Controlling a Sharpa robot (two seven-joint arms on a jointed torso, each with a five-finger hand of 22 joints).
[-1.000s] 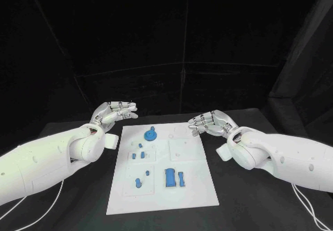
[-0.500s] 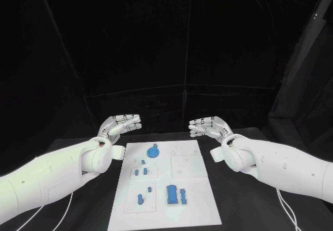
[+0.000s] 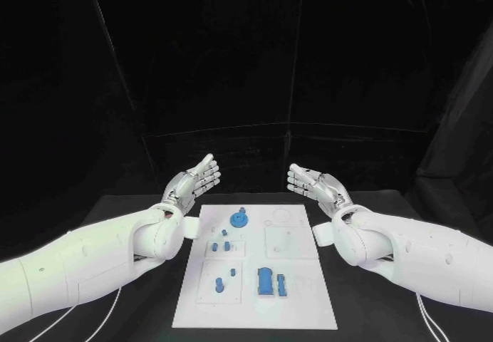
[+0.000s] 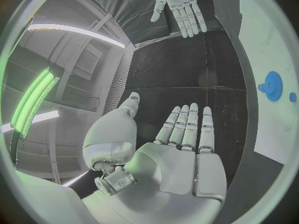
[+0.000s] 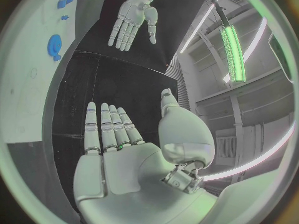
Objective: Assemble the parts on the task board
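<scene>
Black table [image 3: 123,214], task board [image 3: 298,285], apparently empty hands

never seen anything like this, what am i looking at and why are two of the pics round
This is a robot with two white arms at a black table. The square picture comes from a camera on its head. The round ones come from fisheye cameras at its wrists, each looking past that arm's own hand. The left hand and right hand are raised with fingers spread, holding nothing. Between them lies the white task board with small blue parts on it, among them a round one, waiting to be assembled.
</scene>
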